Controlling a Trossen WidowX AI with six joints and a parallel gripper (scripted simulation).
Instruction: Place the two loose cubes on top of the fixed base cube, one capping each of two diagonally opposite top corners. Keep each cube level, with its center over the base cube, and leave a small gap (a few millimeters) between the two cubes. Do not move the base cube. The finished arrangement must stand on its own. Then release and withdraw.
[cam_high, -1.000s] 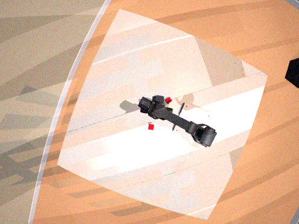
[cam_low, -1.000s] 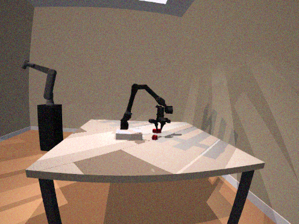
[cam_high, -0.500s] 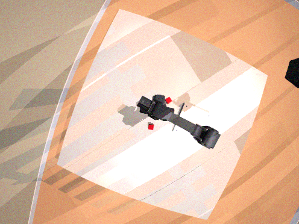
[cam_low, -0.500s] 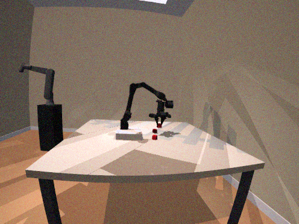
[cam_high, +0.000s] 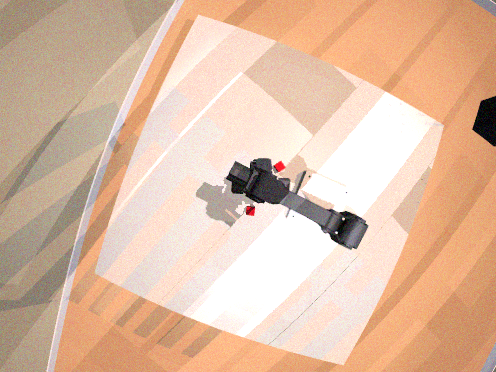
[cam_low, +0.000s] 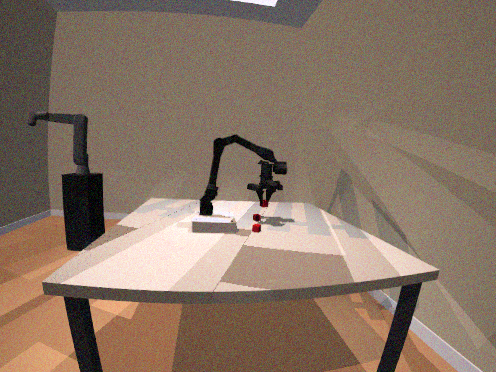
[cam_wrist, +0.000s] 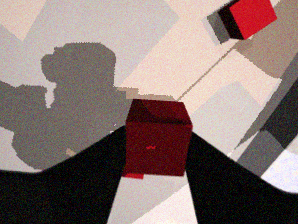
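My gripper (cam_low: 264, 200) (cam_wrist: 156, 135) points down and is shut on a red cube (cam_low: 264, 204) (cam_wrist: 156, 155), which hangs above the table between the fingertips. In the top view the arm hides this cube. Another red cube (cam_high: 279, 166) (cam_low: 256, 228) rests on the table, nearest the exterior camera. A third red cube (cam_high: 250, 210) (cam_low: 256, 217) rests on the table farther back. One table cube (cam_wrist: 254, 17) shows at the upper right of the wrist view; a red sliver (cam_wrist: 133, 176) shows below the held cube. I cannot tell which table cube is the fixed base.
A low white box (cam_high: 325, 187) (cam_low: 214, 226) stands beside the arm's base. The arm's shadow (cam_high: 220, 202) (cam_wrist: 82, 70) falls on the table. A second arm stands on a black pedestal (cam_high: 487, 121) (cam_low: 84, 210) off the table.
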